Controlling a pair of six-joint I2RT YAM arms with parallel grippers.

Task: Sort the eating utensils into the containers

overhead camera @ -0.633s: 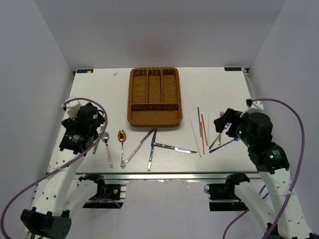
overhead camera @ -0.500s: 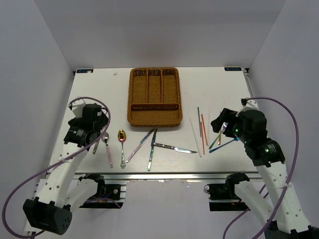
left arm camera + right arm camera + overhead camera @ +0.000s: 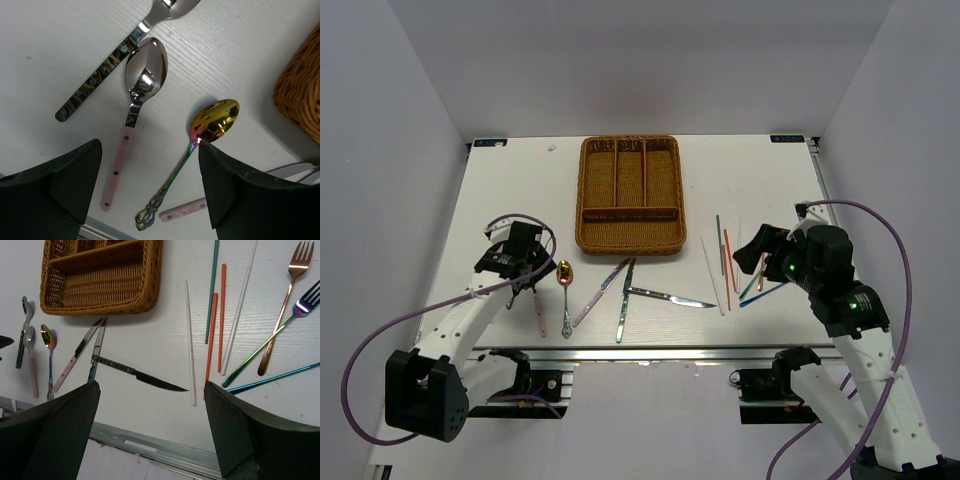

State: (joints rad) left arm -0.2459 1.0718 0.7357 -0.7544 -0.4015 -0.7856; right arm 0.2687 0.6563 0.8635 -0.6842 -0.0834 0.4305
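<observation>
The brown wicker tray sits at the table's back middle, its slots empty. In front of it lie a gold-bowled spoon, a pink-handled spoon, three knives and white, red and green chopsticks. Forks lie further right. My left gripper is open low over the pink-handled spoon and the gold spoon, with their handles between its fingers. My right gripper is open and empty, above the table near a knife and the chopsticks.
A third spoon with a dark handle lies left of the pink one. The tray's corner shows at the right of the left wrist view. The table's metal front edge shows at the bottom of the right wrist view. Forks lie at the right.
My left gripper has swung right and down to the spoons. My right gripper has shifted left, from over the forks toward the chopsticks. No utensil has moved.
</observation>
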